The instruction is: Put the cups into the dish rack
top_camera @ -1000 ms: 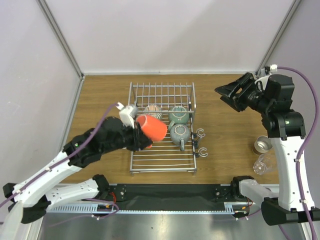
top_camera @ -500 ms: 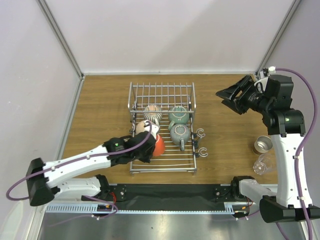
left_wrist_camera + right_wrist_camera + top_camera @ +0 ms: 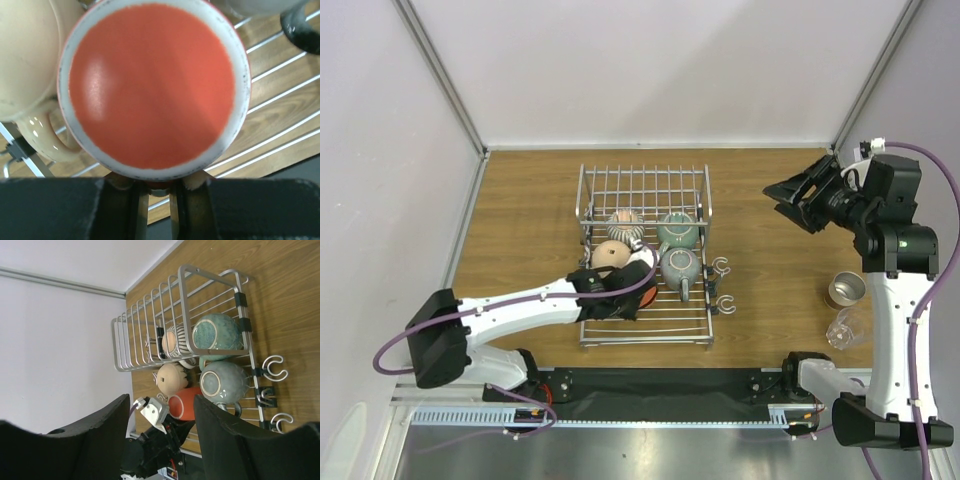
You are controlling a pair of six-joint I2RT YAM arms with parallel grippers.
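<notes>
Left arm [image 3: 510, 308] stretched low, forearm reaching right; fingers [image 3: 196, 180] nearly closed, apparently gripping. Right arm [image 3: 895, 290] raised, fingers [image 3: 100, 435] spread.

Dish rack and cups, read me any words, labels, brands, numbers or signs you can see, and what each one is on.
None: no readable text shows in any view. The red-orange cup, beige cup, teal-green cup and dish rack all look unmarked.
</notes>
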